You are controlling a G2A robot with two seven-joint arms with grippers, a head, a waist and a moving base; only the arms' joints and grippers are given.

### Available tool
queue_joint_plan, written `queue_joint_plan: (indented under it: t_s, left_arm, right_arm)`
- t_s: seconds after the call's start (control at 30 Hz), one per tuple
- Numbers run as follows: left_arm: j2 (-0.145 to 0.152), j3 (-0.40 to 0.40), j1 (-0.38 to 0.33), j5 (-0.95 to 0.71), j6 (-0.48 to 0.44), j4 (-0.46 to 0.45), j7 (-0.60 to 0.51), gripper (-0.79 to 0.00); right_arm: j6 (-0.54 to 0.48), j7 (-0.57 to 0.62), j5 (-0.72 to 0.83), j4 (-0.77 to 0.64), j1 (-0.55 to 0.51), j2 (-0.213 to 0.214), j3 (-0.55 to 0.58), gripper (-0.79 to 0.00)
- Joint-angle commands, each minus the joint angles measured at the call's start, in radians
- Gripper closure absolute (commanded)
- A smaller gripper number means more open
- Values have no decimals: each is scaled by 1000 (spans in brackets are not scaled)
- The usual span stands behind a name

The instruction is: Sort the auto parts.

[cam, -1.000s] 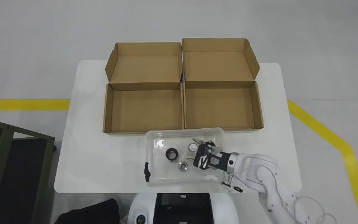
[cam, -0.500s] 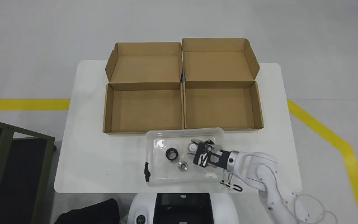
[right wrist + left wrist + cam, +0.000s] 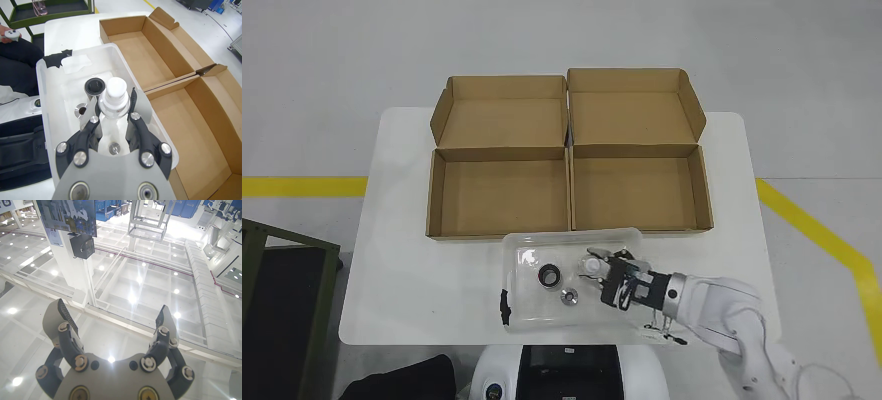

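Scanning left to right. My left claw [image 3: 112, 306] points up at the ceiling, jaws apart, holding nothing. Left box [image 3: 499, 195]: no parts in it yet. Bin [image 3: 512, 240] sits just in front of both boxes. Inside it, the ring [image 3: 549, 274] lies to the left with the disc [image 3: 569, 295] just beside it, nearer me. Next, my right claw [image 3: 594, 268] is above the bin, jaws clamped on the capped part [image 3: 587, 265]. Wrist view has them on its clear body, white cap poking out past the tips. Right box [image 3: 637, 190]: no parts either.

Change over the last second: right claw sat just right of the capped part. Now it has closed on it and risen a little, and the forearm has swung round. Ring and disc haven't budged.

My read: grasp made, first part in hand, nothing sorted yet. Can't tell whether the part is off the bin floor. Next move should be to lift it over the bin wall and carry it to a box. Which box, I can't say.
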Motion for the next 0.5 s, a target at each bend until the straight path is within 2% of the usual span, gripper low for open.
queue_joint_plan:
  t_s: [0.0,0.47]
  left_arm:
    - [0,0,0,0,0,0,0,-785]
    - [0,0,0,0,0,0,0,-785]
  right_arm:
    - [0,-26,20,-5,-6,2,4,0]
    - [27,-134,131,-18,15,5,-8,0]
